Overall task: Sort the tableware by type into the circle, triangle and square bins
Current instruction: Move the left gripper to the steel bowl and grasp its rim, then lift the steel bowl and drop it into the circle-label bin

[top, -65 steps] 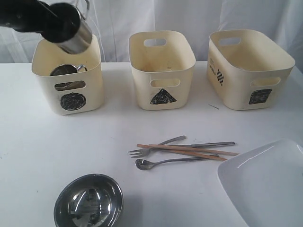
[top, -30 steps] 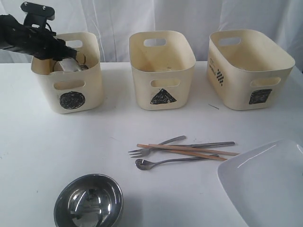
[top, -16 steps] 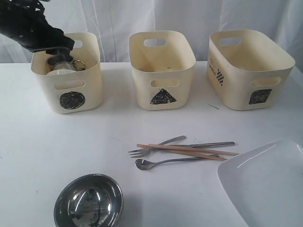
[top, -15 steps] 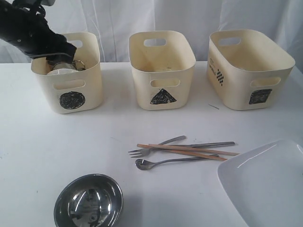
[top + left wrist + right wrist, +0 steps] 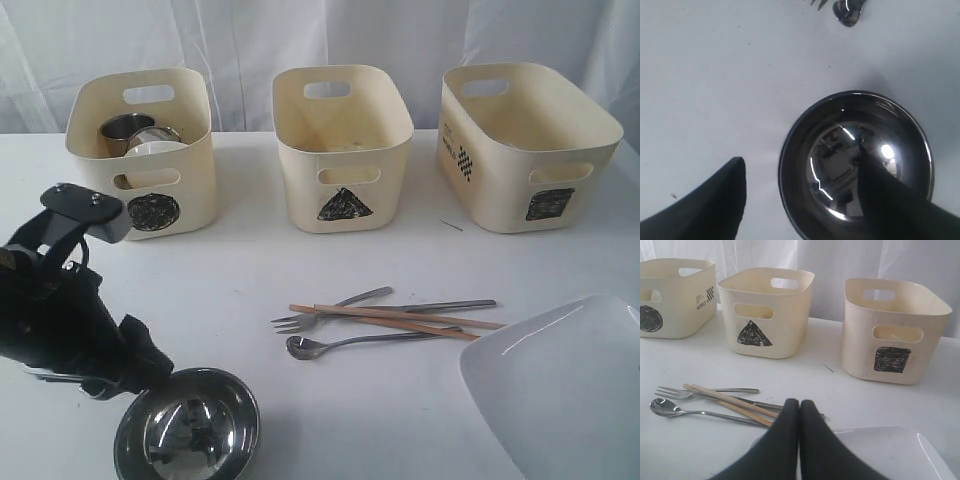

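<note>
My left gripper (image 5: 801,157) is open and straddles the near rim of the steel bowl (image 5: 190,430): one finger is outside it, the other over its inside. The circle bin (image 5: 190,185) at the back left holds a steel mug (image 5: 125,127). The triangle bin (image 5: 343,150) and the square bin (image 5: 525,150) stand to its right. Fork (image 5: 320,315), chopsticks (image 5: 400,318), spoon (image 5: 300,346) and knife (image 5: 455,304) lie together mid-table. My right gripper (image 5: 799,402) is shut and empty above the edge of the white plate (image 5: 560,390).
The left arm (image 5: 70,320) fills the front left corner beside the bowl. The three bins line the back of the white table (image 5: 250,270), in front of a white curtain. The plate runs off the front right edge of the exterior view.
The left arm has left the circle bin, where the mug stays, and dropped to the front left over the bowl. Its jaws have opened wider. The right gripper has not moved.
</note>
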Controlling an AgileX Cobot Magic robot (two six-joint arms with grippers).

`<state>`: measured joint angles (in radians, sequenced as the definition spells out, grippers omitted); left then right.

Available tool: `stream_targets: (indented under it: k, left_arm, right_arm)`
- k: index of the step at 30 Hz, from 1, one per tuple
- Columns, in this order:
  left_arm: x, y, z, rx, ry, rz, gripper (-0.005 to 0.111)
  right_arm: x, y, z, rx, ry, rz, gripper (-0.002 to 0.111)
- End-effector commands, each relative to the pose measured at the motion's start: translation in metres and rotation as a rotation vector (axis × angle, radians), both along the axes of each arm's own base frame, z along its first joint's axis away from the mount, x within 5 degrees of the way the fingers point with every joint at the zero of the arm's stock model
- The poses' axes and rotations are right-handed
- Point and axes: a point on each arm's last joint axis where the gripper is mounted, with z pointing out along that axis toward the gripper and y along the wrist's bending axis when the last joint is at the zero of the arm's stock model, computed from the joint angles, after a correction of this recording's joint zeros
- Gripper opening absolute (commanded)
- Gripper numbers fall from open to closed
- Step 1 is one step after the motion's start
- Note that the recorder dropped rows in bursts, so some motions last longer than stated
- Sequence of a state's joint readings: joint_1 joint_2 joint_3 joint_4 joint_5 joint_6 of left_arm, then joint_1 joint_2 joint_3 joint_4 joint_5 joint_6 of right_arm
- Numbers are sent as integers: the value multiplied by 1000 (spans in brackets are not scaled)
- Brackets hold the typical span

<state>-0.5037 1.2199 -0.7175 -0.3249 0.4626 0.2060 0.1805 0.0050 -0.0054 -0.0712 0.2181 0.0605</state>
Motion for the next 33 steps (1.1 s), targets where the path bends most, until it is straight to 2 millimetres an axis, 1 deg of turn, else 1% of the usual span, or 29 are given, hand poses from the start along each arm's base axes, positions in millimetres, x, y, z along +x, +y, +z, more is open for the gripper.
stream_targets:
  k: [1, 4, 12, 20, 22, 23, 24, 25, 26, 27, 29, 30, 31, 32, 33]
  left_arm:
    - [-11, -5, -9, -23, 20, -12, 67]
    - [-14, -3, -19, -10, 33, -6, 67]
    - [-5, -7, -41, 36, 50, -15, 67]
    - [2, -12, -68, 79, 150, -6, 66]
    - [3, -13, -73, 86, 169, 1, 58]
    - [3, -13, -74, 79, 176, 12, 45]
    - [3, -14, -74, 71, 181, 19, 36]
    - [3, -14, -72, 66, 177, 21, 17]
    - [4, -14, -70, 61, 167, 21, 10]
    - [4, -13, -64, 48, 125, 19, 0]
    - [9, -10, -42, 15, -1, -14, 0]
    - [16, -6, -16, -12, -107, -42, 0]
    - [23, -3, 2, -31, -170, -33, 0]
    - [39, 5, 33, -46, -280, 6, 0]
    - [51, 12, 51, -39, -355, 34, 0]
  right_arm:
    - [0, -1, -2, -3, 3, -13, 0]
    - [0, -1, -2, -3, 3, -13, 0]
    - [0, -1, -2, -3, 3, -13, 0]
    - [0, -1, -2, -3, 3, -13, 0]
    - [0, -1, -2, -3, 3, -13, 0]
    - [0, -1, -2, -3, 3, -13, 0]
    - [0, -1, -2, -3, 3, -13, 0]
    - [0, -1, -2, -3, 3, -13, 0]
    - [0, -1, -2, -2, 1, -12, 0]
    - [0, -1, -2, -2, 1, -12, 0]
    - [0, -1, -2, -2, 1, -12, 0]
    - [0, -1, -2, -2, 1, -12, 0]
    - [0, -1, -2, -2, 1, -12, 0]
    - [0, -1, -2, -2, 1, -12, 0]
    - [0, -1, -2, -2, 1, -12, 0]
